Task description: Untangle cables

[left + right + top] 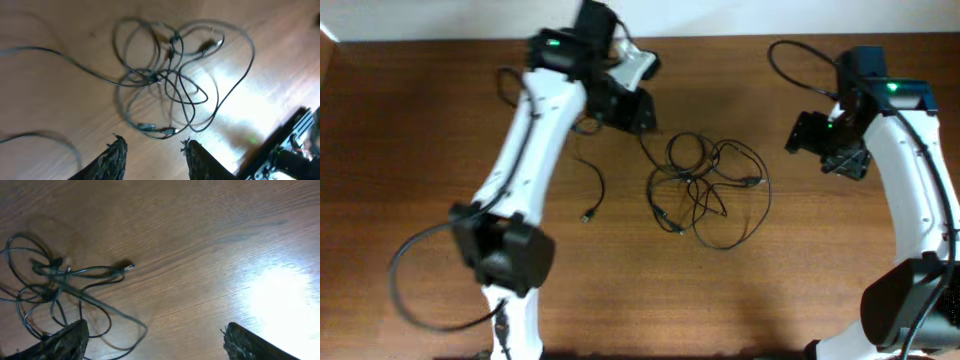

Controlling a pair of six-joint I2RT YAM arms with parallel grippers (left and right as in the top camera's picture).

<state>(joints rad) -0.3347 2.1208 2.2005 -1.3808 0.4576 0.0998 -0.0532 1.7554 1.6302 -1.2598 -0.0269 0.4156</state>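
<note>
- Dark cables (710, 188) lie in one loose tangle on the wooden table (420, 120), about midway between the far and near edges and slightly toward the right edge.
- One short strand (596, 185) appears to lie apart, on the left-edge side of the tangle.
- Left gripper (154, 141) hangs toward the far edge, jaws parted and empty, with the tangle just ahead of its fingertips.
- Right gripper (155, 326) hovers nearer the right edge, jaws spread wide and holding nothing.
- Judging by this, the step in hand is moving the left gripper to grasp again, the right having just let go. It is probably better to pinch an outer loop or a plug end (210, 45) than the crossed middle. The other arm can pin the bundle while the first draws outward slowly, so crossings loosen rather than tighten.
</note>
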